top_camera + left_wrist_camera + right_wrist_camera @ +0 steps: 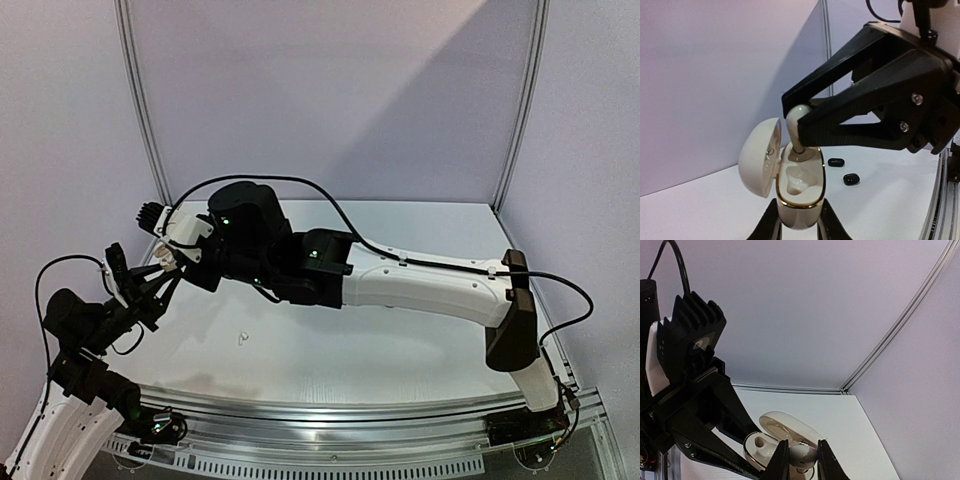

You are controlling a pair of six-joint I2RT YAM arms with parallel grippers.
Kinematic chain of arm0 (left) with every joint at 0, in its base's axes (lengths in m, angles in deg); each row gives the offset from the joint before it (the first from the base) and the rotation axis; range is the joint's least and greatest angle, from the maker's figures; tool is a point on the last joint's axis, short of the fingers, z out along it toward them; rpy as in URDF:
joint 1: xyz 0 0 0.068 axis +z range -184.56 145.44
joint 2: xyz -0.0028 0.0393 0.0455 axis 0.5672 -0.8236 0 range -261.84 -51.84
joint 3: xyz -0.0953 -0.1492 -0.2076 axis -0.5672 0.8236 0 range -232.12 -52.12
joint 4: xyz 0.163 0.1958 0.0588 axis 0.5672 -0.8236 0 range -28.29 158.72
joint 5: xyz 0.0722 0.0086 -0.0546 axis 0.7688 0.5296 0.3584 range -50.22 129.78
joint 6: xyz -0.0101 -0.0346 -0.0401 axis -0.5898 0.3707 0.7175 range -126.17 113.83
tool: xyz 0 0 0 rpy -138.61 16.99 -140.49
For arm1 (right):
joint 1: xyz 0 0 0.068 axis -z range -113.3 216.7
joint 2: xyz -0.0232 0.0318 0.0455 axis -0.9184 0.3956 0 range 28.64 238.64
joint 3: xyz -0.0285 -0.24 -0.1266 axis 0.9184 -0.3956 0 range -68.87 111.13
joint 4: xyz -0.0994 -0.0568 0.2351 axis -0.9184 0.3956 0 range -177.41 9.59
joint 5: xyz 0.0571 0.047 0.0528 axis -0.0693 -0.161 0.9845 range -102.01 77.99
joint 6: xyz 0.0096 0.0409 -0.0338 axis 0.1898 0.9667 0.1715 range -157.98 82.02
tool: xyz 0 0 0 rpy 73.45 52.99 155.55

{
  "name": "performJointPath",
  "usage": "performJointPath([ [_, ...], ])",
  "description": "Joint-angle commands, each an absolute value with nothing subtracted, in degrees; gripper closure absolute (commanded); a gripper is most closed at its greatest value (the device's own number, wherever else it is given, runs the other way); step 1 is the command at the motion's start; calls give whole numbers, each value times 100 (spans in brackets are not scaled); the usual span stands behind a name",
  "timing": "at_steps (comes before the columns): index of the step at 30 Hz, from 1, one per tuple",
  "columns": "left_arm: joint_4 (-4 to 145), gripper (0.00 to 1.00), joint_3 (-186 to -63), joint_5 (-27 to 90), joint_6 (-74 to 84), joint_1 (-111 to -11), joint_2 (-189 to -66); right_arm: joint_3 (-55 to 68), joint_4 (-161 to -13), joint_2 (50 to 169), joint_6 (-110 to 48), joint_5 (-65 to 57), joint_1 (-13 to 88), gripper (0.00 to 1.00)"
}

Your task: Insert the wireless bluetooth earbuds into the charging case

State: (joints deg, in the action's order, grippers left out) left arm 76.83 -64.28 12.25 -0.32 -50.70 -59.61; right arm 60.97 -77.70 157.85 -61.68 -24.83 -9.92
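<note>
My left gripper (799,222) is shut on the base of a white charging case (799,200) with a gold rim. It holds the case upright, with the lid (760,157) swung open to the left. My right gripper (801,455) is shut on a white earbud (796,125), whose stem tip sits in the case's far socket. The near socket is empty. The earbud (805,456) and the open case (757,452) also show in the right wrist view. In the top view both grippers meet at the left, the left gripper (158,280) below the right gripper (178,258).
Two closed black cases (835,162) (851,179) lie on the white table right of the case. A small white earbud (241,338) lies on the table (400,350) left of the middle, toward the front. Walls close the table at back and left.
</note>
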Motion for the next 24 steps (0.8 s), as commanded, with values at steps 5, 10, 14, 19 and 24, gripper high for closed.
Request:
performJointPath([
  [5, 7838, 100, -6399, 1332, -49, -5109, -5872, 6261, -7409, 16056, -6338, -2637, -1071, 93],
  [10, 7841, 100, -6401, 1315, -51, -5116, -5869, 6270, -7403, 16057, -6321, -2658, -1068, 92],
  [14, 7838, 100, -6406, 1311, -56, -5117, -5875, 6271, -7397, 16057, -6303, -2678, -1071, 90],
  [19, 7851, 100, -6398, 1257, -49, -5110, -5874, 6300, -7432, 16065, -6285, -2685, -1073, 88],
  [24, 7856, 100, -6394, 1244, -51, -5112, -5874, 6332, -7417, 16114, -6244, -2673, -1071, 87],
])
